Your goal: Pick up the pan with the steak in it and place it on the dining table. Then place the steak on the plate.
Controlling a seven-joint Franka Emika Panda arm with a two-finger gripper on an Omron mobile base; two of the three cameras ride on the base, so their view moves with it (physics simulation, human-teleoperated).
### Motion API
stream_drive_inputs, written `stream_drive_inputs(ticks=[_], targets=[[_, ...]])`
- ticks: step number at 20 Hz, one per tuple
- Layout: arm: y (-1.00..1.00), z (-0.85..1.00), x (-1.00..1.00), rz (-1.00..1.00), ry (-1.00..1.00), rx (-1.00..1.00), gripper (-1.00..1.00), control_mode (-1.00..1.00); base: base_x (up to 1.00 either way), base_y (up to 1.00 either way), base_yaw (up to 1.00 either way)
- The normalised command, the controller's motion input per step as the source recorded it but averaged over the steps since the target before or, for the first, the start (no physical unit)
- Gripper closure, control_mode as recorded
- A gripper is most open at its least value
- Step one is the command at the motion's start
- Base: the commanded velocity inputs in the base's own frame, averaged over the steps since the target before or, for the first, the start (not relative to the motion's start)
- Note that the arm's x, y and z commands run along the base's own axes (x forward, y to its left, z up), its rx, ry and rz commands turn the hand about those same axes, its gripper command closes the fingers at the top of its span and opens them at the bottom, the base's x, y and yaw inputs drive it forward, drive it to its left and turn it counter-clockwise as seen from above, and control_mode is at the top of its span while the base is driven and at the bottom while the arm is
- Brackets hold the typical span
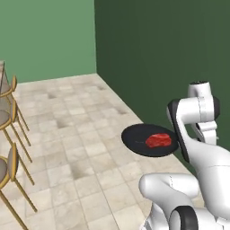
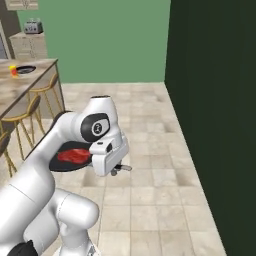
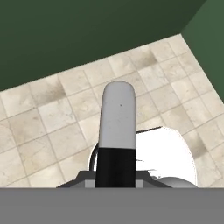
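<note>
The black pan (image 1: 139, 143) hangs level in the air above the tiled floor, with the red steak (image 1: 158, 140) lying in it. From the right base view the pan (image 2: 62, 161) and the steak (image 2: 73, 156) sit just left of the hand. My gripper (image 2: 114, 169) is shut on the pan's handle (image 2: 124, 168), whose tip sticks out to the right of the hand. In the hand view the handle (image 3: 117, 127) rises from between the jaws, black near me and pale at its end. The dining table (image 2: 30, 86) stands far left, with the plate (image 2: 26, 69) on it.
Wooden stools (image 2: 31, 111) line the table's near side; more of them show in the left base view (image 1: 9, 134). A dark green wall (image 2: 215, 100) runs along the right. A small yellow and red thing (image 2: 13, 70) lies beside the plate. Tiled floor (image 1: 76, 130) stretches between.
</note>
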Motion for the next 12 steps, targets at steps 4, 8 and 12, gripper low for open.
stream_drive_inputs(ticks=[4,8,12], targets=[[0.0,0.0,0.0,0.0,0.0,0.0,1.0,1.0,1.0,-0.02,0.0],[0.0,0.0,0.0,0.0,0.0,0.0,1.0,1.0,1.0,-0.05,0.0],[0.0,0.0,0.0,0.0,0.0,0.0,1.0,1.0,1.0,-0.11,0.0]])
